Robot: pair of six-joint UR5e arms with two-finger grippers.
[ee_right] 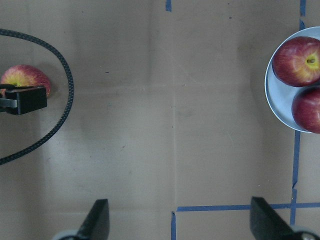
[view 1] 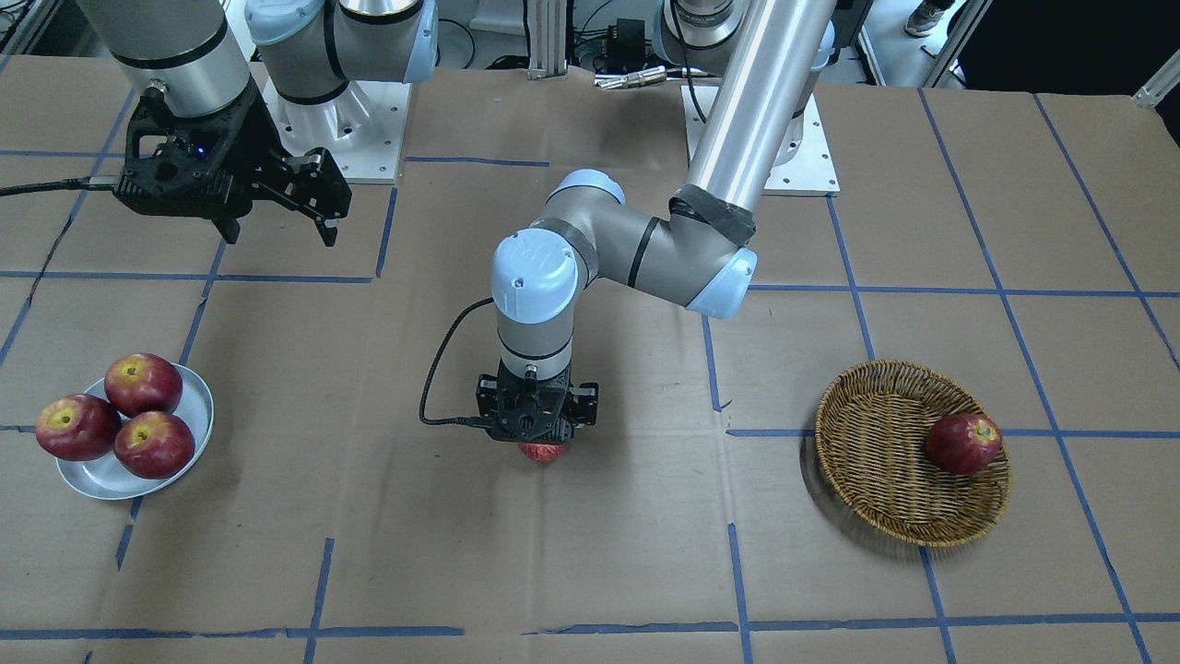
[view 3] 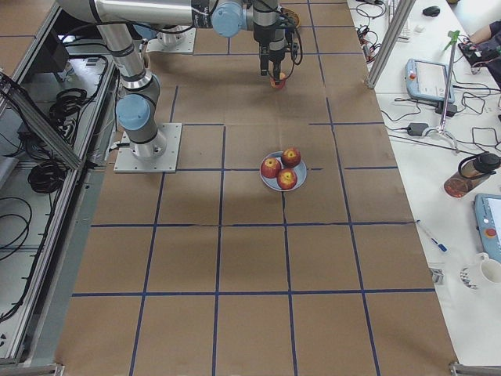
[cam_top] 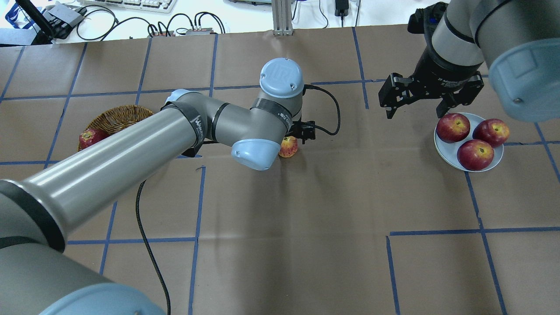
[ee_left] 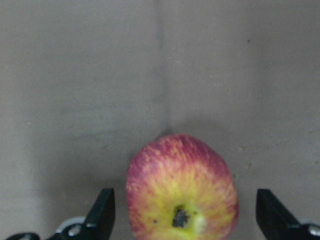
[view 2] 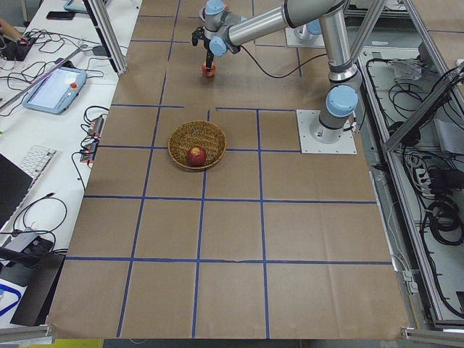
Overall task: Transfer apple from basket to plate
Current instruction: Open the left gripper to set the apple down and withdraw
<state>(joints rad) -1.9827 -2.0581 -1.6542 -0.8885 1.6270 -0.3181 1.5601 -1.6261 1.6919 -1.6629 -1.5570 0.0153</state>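
1. One task item: the blushed apple [cam_top: 288,146], seemingly resting on the bare desk [view 1: 590,553] near its middle, well apart from the basket [view 1: 876,452] toward the left end and the plate [cam_top: 445,151] toward the right end.
2. Left claw [ee_left: 185,202] spread wide astride it, with gaps on both sides; right claw [cam_top: 413,113] likewise spread, holding nothing, hovering high above the table.
3. Probably firm, fairly heavy, waxy-slick and easily bruised: pinch across the widest girth, stem up, gently.

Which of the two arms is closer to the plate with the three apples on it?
The right arm. Its jaws hang high up and well off from the plate, toward the table's middle. The left arm is far off at mid-table, open jaws either side of a paler apple.
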